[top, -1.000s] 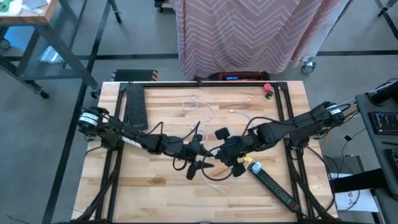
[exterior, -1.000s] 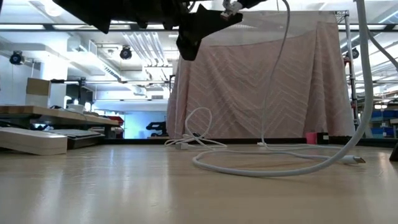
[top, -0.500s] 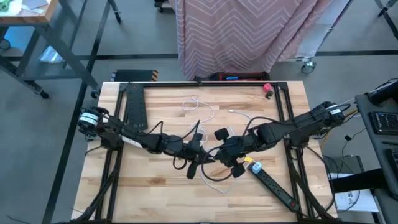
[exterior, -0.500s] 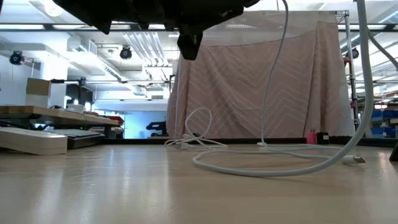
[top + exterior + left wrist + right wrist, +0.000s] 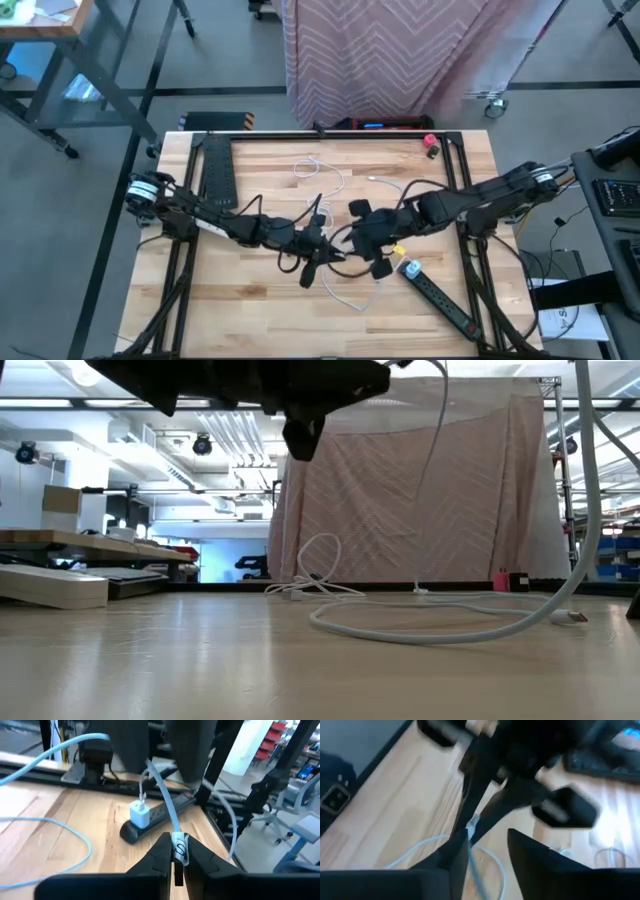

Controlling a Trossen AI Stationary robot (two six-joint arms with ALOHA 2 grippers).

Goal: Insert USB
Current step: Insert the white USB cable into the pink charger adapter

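Observation:
A white USB cable (image 5: 345,294) loops over the wooden table (image 5: 250,310) and rises to my left gripper (image 5: 177,862), which is shut on its plug end above mid-table. My right gripper (image 5: 487,862) is open, just right of the left one (image 5: 322,250). A white charger block (image 5: 139,814) sits plugged into the far end of a black power strip (image 5: 440,296) lying near the right edge. In the low view the cable (image 5: 440,628) lies on the table and climbs to the dark fingers (image 5: 305,422) at the top. My left gripper pinches the cable's white plug end (image 5: 179,846) between its two fingertips, coming in about level from the table's left. The plug is lifted clear of the table. The cable leaves it upward and curves away slack. My right gripper: the cable (image 5: 476,877) runs by its fingers; whether it touches, I cannot tell.
A second black power strip (image 5: 217,170) lies at the far left. Another white cable (image 5: 320,172) is coiled at the far middle, and a small red object (image 5: 430,143) sits at the far right. Black frame rails (image 5: 465,180) run along the table's sides.
My right gripper has drawn back a little from my left gripper, toward the table's right and far side. In the low view the white plug that showed at the top a second ago is now hidden among the dark fingers, and the cable's raised part has swung.

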